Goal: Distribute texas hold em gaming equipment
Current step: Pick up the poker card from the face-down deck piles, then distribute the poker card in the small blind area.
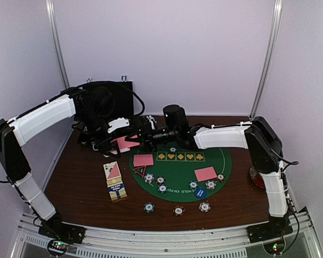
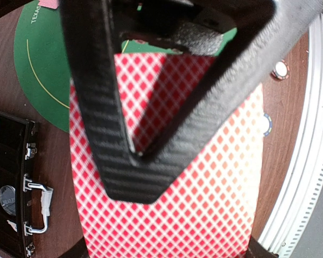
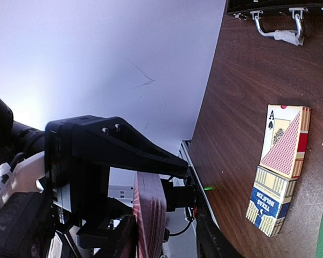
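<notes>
Gripping the pink-backed cards (image 2: 204, 215), the left hand (image 2: 135, 161) is fairly wide open; right hand (image 1: 146, 134), cannot tell.

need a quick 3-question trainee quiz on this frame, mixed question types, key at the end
1. True or false: the printed cardboard card box lies on the round green felt mat.
2. How many flat piles of pink-backed playing cards rest on that mat? A one; B two; C four.
3. Fill in: the plain disc button at the mat's near edge is ____.

Key
1. False: the box lies on the brown wooden table, left of the mat.
2. B: one pile at the mat's far left, the other pile on its right half.
3. Blue.
</notes>
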`<state>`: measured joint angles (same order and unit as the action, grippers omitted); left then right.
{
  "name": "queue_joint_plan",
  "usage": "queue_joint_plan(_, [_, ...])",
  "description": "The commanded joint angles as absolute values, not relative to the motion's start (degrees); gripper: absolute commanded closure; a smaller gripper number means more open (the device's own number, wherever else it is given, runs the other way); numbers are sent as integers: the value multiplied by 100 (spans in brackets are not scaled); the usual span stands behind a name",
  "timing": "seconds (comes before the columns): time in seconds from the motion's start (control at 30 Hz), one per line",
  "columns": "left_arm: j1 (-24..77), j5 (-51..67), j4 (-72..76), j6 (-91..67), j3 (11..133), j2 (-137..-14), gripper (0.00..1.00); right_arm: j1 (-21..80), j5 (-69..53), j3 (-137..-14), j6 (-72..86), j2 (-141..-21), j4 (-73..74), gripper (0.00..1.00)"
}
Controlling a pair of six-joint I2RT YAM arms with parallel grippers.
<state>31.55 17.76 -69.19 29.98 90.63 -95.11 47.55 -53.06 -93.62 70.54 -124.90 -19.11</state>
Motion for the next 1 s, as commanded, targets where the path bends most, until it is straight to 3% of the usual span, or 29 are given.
queue_joint_plan(0.0, [3150,1832,-6873,3010,9106,-9419,88,4702,-5226,-9183,7208,-12134,-2028,64])
queue_joint_plan(0.1, [3152,1793,-6872,3023,9082,-9428,88,4703,-5235,-9134,7268,-12020,-2052,72])
queue_joint_plan(0.3, [3148,1735,-6873,3039,9066,-9434,89,4654,-5263,-8931,7248,-11806,-1976,100])
queue_joint_plan(0.63, [3148,1669,-6873,3093,8982,-9412,89,3891,-5496,-7360,6922,-10642,-1676,100])
queue_joint_plan(0.97, [3149,1722,-6873,3093,8961,-9376,89,2544,-5128,-5967,4008,-9774,1739,100])
